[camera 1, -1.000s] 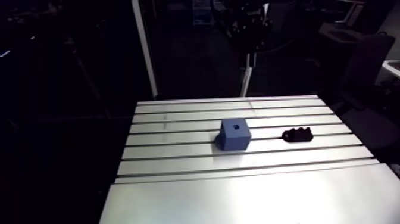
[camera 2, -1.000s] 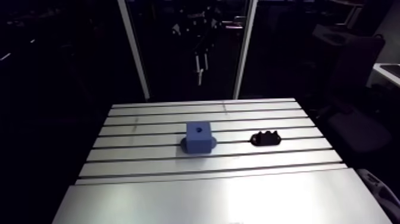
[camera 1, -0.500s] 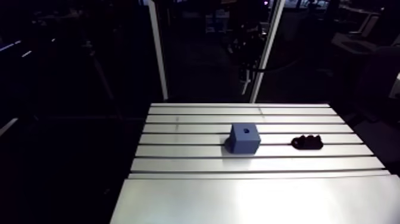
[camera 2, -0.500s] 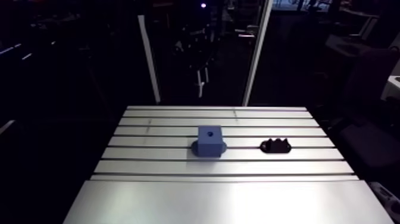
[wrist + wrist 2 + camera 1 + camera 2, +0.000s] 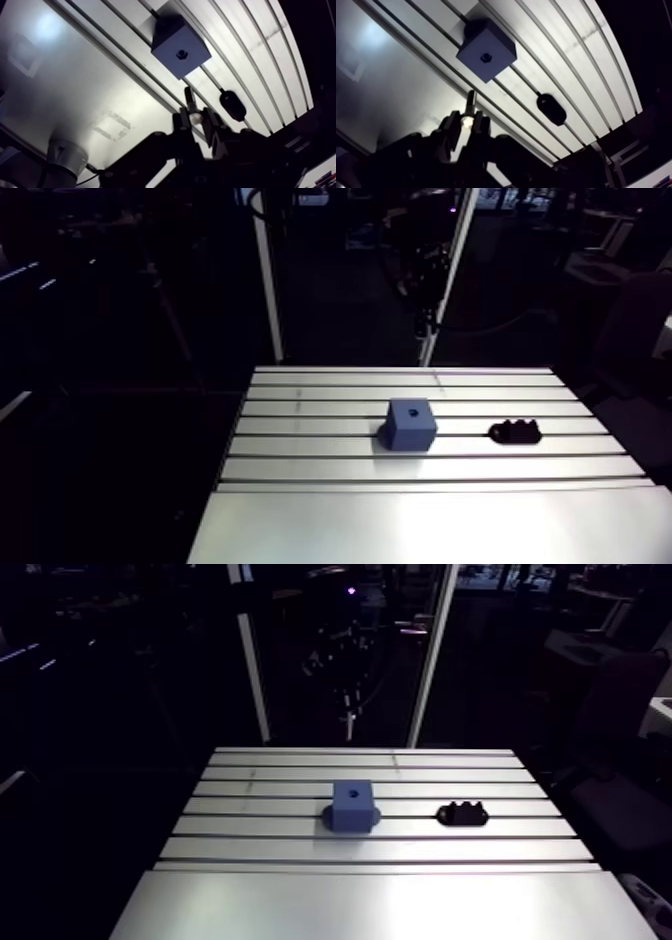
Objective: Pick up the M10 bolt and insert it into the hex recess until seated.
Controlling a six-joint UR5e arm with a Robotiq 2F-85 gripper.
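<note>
**Bolt clamped in gripper, well apart from block**

The M10 bolt (image 5: 189,98) is gripped at its head by the gripper (image 5: 196,120), whose fingers are closed on it. Its shank is pointed out ahead of the fingertips, long axis in line with them, toward the blue block (image 5: 172,37). The hex recess (image 5: 181,53) is seen as a dark hole in the block's top face. A black holder (image 5: 232,105) lies nearby on the table (image 5: 430,518).
</note>
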